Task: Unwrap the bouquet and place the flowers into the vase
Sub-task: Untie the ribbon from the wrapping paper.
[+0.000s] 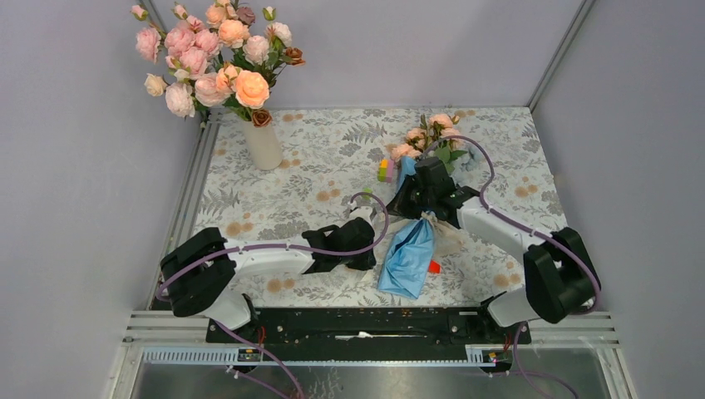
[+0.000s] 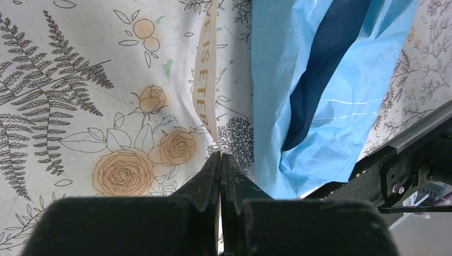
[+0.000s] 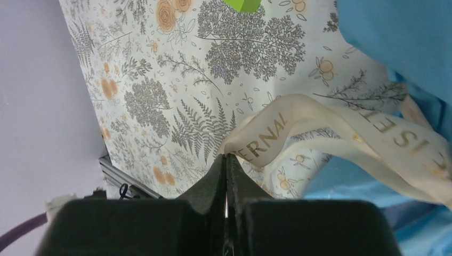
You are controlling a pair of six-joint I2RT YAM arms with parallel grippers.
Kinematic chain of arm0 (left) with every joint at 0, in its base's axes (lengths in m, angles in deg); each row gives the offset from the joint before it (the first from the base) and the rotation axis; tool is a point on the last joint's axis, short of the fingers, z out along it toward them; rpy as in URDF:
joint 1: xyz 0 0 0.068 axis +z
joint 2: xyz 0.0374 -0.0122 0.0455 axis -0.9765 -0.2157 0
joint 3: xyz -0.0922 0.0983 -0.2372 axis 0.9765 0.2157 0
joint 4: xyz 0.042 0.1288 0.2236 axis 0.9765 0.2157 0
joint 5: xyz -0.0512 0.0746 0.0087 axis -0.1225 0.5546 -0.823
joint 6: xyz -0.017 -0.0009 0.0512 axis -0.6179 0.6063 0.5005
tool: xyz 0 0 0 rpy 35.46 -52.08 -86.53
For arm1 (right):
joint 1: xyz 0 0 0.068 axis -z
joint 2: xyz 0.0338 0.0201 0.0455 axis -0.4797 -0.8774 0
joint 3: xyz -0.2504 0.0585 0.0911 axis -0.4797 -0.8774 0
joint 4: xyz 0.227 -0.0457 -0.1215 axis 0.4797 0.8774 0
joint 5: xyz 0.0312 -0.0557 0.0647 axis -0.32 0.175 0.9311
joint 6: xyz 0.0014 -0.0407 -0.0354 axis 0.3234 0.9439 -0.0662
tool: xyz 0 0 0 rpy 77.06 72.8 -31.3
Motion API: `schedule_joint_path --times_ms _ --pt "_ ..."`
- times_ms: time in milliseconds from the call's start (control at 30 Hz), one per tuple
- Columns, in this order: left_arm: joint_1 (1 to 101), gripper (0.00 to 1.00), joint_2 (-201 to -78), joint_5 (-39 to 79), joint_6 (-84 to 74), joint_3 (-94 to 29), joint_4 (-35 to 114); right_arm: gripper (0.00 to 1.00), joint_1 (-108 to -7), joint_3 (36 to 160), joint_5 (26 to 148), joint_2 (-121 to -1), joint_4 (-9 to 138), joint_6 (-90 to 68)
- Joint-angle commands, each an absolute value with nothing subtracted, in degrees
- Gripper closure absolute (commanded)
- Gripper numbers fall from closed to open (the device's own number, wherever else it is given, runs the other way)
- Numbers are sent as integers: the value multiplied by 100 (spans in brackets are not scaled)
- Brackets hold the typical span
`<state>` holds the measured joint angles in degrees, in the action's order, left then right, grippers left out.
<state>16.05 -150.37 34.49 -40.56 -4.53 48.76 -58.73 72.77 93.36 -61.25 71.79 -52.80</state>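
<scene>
Step in hand: tying the ribbon (image 3: 330,122) around the bouquet (image 1: 409,249), judging by both hands gripping it.
Left hand (image 2: 220,156): jaws pressed fully together, nipping the thin end of one ribbon tail at the very tips; tail running fairly straight away across the surface (image 1: 316,166).
Right hand (image 3: 226,156): jaws closed flat as well, pinching a fold of the cream band just by the gold lettering; the rest of the loop slack behind it.
Doing it well: draw the two held ends apart slowly and low over the surface, away from the knot. Keep the pinch firm, since so little ribbon sits between the tips. Stop if the whole bundle drags instead of the tie tightening.
Bouquet, place: lying on the surface between the two hands, paper end toward the arm bases, blooms toward the far right.
Bouquet, look: crinkled light blue paper, a dark navy band showing inside a fold.
Flowers (image 1: 432,137): peach-pink heads and green leaves beyond the right arm, partly hidden by it.
Vase (image 1: 263,143): far left, upright, off-white, well apart from the bouquet, already carrying pink and peach roses.
Toy blocks (image 1: 384,170): just beside the blooms, a possible snag.
</scene>
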Motion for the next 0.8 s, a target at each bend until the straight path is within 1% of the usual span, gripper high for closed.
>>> schedule_joint_path --times_ms 0,33,67,133,167,267,300,367,500,567,633,767 --pt "1585 100 -14816 3361 -4150 -386 4549 100 -6064 7738 8920 -6526 6947 -5213" --pt "1585 100 -14812 3356 -4149 -390 4550 100 -6094 7833 8855 -6599 7018 -5148" --pt "1585 100 -14812 3349 -4148 -393 4546 97 -6118 7923 8803 -6667 7106 -5075" --pt "1585 100 -14803 3361 -4147 -390 4558 87 -6136 8055 8766 -6714 7230 -4962" --pt "1585 100 -14789 3365 -4147 -391 4561 78 -6136 8102 8756 -6680 7274 -4921" --pt "1585 100 -14758 3391 -4165 -363 4561 49 -6136 8221 8620 -6392 7548 -4707" --pt "1585 100 -14744 3406 -4165 -355 4564 41 -6136 8260 8549 -6272 7709 -4612" --pt "1585 100 -14710 3456 -4189 -331 4567 30 -6113 8294 8602 -6004 8023 -4541" --pt "1585 100 -14613 3525 -4218 -238 4494 22 -6010 8314 8481 -5471 8834 -4381" --pt "1585 100 -14599 3541 -4209 -238 4500 21 -5814 8173 8295 -5156 9260 -4282" --pt "1592 100 -14607 3537 -4209 -243 4509 21 -5492 7845 8144 -4805 9519 -4235" --pt "1593 100 -14608 3516 -4205 -253 4494 20 -4326 6939 8356 -4028 9876 -4205"
